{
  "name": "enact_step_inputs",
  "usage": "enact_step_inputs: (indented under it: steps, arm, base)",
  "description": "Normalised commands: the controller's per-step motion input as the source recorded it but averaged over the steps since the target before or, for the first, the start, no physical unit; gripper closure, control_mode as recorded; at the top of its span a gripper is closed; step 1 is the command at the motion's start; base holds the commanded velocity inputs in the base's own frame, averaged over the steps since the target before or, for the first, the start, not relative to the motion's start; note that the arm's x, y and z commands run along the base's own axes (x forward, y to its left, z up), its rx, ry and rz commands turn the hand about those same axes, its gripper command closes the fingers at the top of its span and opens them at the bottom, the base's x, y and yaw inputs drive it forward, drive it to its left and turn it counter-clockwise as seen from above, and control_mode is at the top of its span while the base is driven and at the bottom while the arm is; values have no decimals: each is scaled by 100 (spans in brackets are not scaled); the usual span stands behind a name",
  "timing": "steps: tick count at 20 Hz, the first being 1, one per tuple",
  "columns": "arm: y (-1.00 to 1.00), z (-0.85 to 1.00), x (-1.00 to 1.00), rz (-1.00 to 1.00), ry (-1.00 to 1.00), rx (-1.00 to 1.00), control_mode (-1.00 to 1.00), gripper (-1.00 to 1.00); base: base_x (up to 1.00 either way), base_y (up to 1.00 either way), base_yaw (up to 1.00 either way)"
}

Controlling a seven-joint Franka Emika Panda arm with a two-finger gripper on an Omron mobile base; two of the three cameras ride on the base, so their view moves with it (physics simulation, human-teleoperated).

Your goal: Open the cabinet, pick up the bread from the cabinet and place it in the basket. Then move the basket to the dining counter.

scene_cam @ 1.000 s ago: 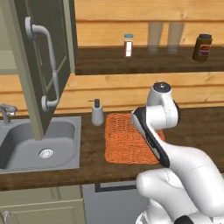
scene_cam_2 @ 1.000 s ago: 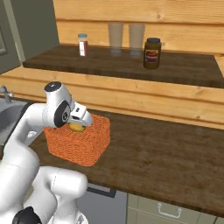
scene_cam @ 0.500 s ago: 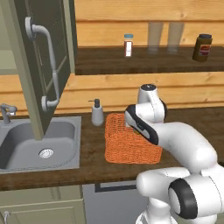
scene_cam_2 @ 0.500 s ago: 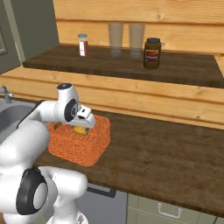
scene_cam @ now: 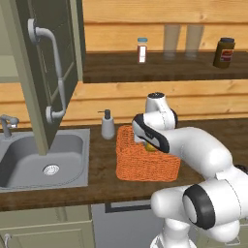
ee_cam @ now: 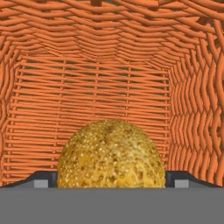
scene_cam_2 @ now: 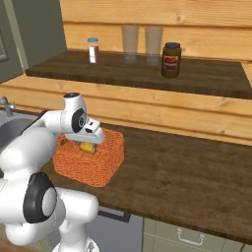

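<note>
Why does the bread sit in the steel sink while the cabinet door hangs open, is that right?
Not quite. The bread is in the gripper at the orange wicker basket's opening, not in the sink; the hand view shows woven walls all round it. The cabinet door does hang open.

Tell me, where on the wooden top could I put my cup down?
The widest bare stretch of the worktop lies right of the basket, up to the plank wall. It is crowded left of the basket, where the soap dispenser and sink sit close. The gripper holds the bread at the basket's opening.
</note>
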Motion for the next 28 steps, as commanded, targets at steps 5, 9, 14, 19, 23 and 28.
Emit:
enact_step_inputs:
  steps: [5, 9, 14, 19, 23, 28]
  arm:
    - [0, 0, 0, 0, 0, 0, -100, -100]
    - [0, 0, -2, 0, -3, 0, -100, -100]
    - [0, 19, -20, 0, -1, 0, -100, -100]
    - [-31, 17, -47, -2, -3, 1, -100, -100]
    - [-77, 19, -5, -7, 0, 6, -100, -100]
    - [-65, 4, -25, -11, 0, 3, -100, -100]
  base:
    - [0, 0, 0]
    - [0, 0, 0]
    - [0, 0, 0]
    - [0, 0, 0]
    - [0, 0, 0]
    - [0, 0, 0]
